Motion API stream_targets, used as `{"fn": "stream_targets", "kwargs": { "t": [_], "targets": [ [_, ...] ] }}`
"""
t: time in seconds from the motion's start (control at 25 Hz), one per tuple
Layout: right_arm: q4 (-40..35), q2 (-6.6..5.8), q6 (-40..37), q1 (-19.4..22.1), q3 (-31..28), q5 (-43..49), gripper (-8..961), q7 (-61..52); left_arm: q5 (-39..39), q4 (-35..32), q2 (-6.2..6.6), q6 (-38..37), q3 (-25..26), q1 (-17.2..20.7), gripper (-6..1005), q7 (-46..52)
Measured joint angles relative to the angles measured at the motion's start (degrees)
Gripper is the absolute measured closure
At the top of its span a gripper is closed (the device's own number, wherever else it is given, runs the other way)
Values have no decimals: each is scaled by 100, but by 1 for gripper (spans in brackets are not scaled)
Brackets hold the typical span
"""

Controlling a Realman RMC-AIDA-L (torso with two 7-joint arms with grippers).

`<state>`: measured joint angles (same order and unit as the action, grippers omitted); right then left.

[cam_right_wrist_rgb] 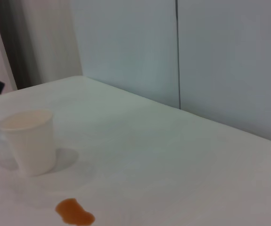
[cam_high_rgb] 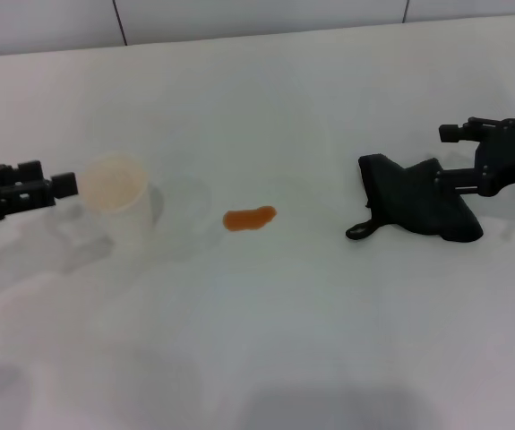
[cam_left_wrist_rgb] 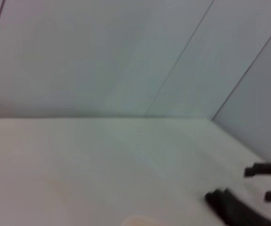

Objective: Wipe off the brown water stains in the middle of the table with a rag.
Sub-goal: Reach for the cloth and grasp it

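On the right side of the desk (cam_high_rgb: 266,340), the rag (cam_high_rgb: 414,202) is lying in a dark lumpy bunch, its small loop tag trailing off the near edge toward the middle, and the right pincer (cam_high_rgb: 450,161) is seen open above its far side, both fingers standing clear of the cloth. The rag is not gripped; the cloth is flat on the surface and not lifted. In the middle, the brown water stains (cam_high_rgb: 249,218) are left untouched, one small orange-brown blot well apart from the rag, so the wipe is judged not yet begun. The rag is placed on that side presumably so the right arm can drag it inward across the blot. A white cup (cam_high_rgb: 118,193) is stood just beyond the blot on the left, and the left pincer (cam_high_rgb: 64,184) is moving beside it, released.
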<state>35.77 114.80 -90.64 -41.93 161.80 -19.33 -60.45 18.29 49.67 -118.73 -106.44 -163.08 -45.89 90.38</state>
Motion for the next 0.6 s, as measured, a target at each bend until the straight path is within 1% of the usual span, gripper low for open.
{"fn": "stream_targets", "kwargs": {
  "t": [0.32,0.6],
  "targets": [
    [-5,20,11,-31,-1,0,95,12,-826,-257,-22,729,-5,-490,119,-82],
    [-9,25,10,-5,-2,14,96,15,-947,-224,14,847,-5,-709,119,-40]
  ]
}}
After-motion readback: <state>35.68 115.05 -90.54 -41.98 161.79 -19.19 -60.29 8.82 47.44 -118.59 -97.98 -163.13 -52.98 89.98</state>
